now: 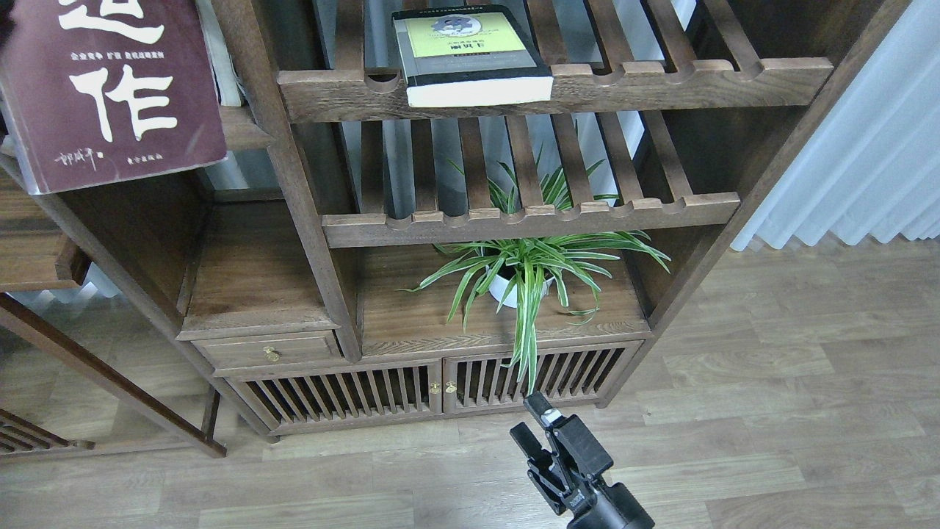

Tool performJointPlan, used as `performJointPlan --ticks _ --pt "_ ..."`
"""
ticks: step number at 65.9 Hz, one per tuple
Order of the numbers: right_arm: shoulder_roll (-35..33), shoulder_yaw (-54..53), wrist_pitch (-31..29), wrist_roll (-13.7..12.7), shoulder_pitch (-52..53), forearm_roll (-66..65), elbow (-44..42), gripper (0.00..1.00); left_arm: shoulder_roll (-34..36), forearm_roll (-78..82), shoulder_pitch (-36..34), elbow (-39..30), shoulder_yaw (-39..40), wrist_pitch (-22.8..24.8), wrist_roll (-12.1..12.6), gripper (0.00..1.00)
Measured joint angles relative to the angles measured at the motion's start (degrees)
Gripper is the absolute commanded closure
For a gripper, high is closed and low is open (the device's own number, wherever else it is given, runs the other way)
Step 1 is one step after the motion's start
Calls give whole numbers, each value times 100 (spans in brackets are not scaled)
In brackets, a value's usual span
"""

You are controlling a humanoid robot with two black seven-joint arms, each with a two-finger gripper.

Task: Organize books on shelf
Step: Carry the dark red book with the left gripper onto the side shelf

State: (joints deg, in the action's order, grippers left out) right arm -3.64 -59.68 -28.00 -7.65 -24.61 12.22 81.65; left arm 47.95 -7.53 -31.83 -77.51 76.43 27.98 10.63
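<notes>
The dark maroon book (110,95) with large white Chinese characters fills the top left corner, cover toward me, in front of the solid dark brown shelf (246,131), whose right end alone shows. My left gripper is out of view, so I cannot see what holds the book. The lilac-pink book is hidden behind the maroon one. The thick black book (470,55) with a yellow-green panel lies flat on the upper slatted shelf (661,81), overhanging its front rail. My right gripper (534,425) is open and empty, low over the floor.
Thin cream-white upright books (220,66) peek out right of the maroon book. A spider plant (525,272) in a white pot sits under the lower slatted shelf (624,209). A cabinet with slatted doors (411,389) stands below. White curtains (866,162) hang at right.
</notes>
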Motion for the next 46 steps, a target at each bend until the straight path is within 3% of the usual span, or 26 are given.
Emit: performJointPlan --ticks 25,46 --pt "4 -9 0 8 39 0 0 10 337 201 -659 562 236 2 267 98" --pt "18 -17 0 34 82 11 0 10 -60 1235 -1773 1370 -65 3 214 99"
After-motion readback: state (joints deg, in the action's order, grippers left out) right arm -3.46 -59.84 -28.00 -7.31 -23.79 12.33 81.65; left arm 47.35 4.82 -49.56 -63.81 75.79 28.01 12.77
